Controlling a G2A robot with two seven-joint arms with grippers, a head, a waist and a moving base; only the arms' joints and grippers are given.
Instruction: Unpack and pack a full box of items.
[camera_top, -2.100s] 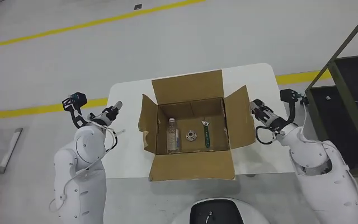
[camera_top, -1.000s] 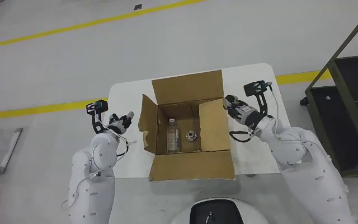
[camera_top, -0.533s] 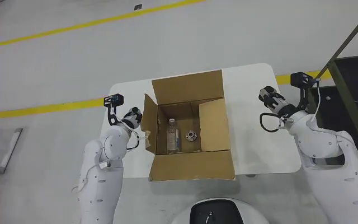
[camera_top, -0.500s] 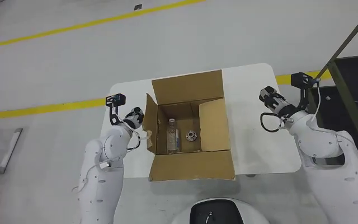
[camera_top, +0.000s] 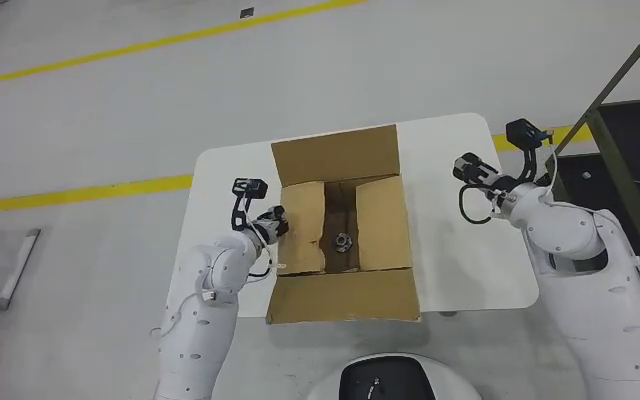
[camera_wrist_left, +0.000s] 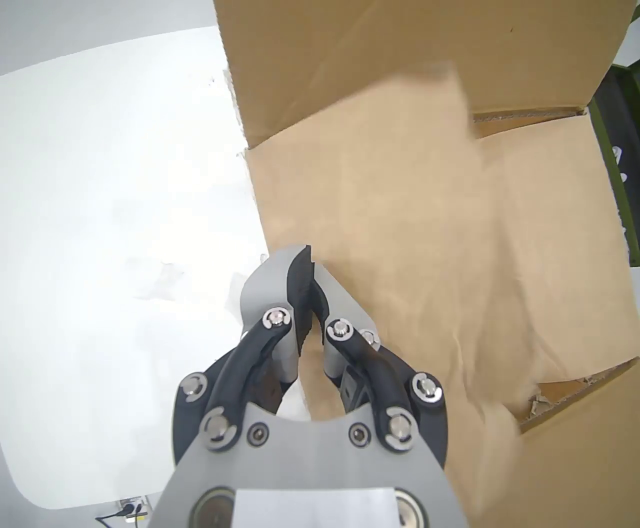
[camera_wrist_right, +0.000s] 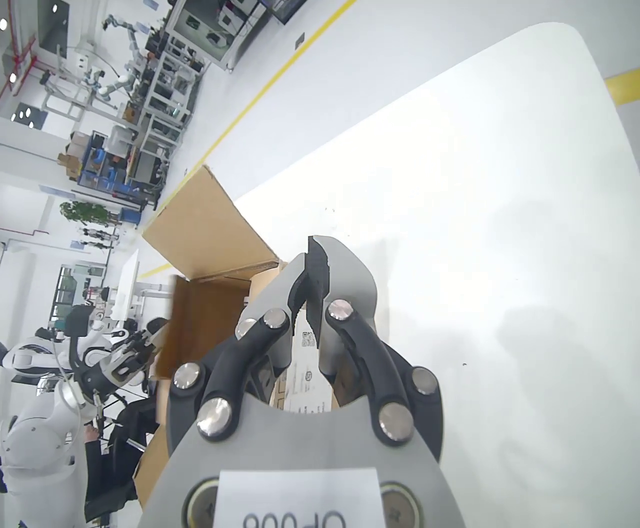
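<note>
- The cardboard box (camera_top: 343, 296) stands in the middle of the white table (camera_top: 455, 250), with its top open.
- Its 4 flaps lie differently. The back flap (camera_top: 335, 155) and the front flap (camera_top: 300, 300) are spread outward. The left flap (camera_top: 303, 228) and the right flap (camera_top: 383, 225) are turned inward over the opening.
- Between those 2 inner flaps a narrow gap shows the box floor, where 1 small round metal part (camera_top: 342, 240) lies. The flaps cover the rest of the inside.
- The left gripper (camera_top: 275, 224) is at the box's left edge, close against the hinge side of the left flap. Whether it touches the cardboard I cannot tell, as the flap is blurred in the left wrist view.
- Its 2 fingers (camera_wrist_left: 300, 280) are closed, pad against pad, with nothing between them.
- The right gripper (camera_top: 466, 168) is above bare table on the box's right side, well apart from the cardboard, with its tips turned toward the box.
- Its 2 fingers (camera_wrist_right: 317, 265) are also pressed together and hold nothing.
- On the grey floor beyond the table runs a yellow line (camera_top: 180, 38), and a dark green metal rack (camera_top: 600, 130) stands off the table's right end.
</note>
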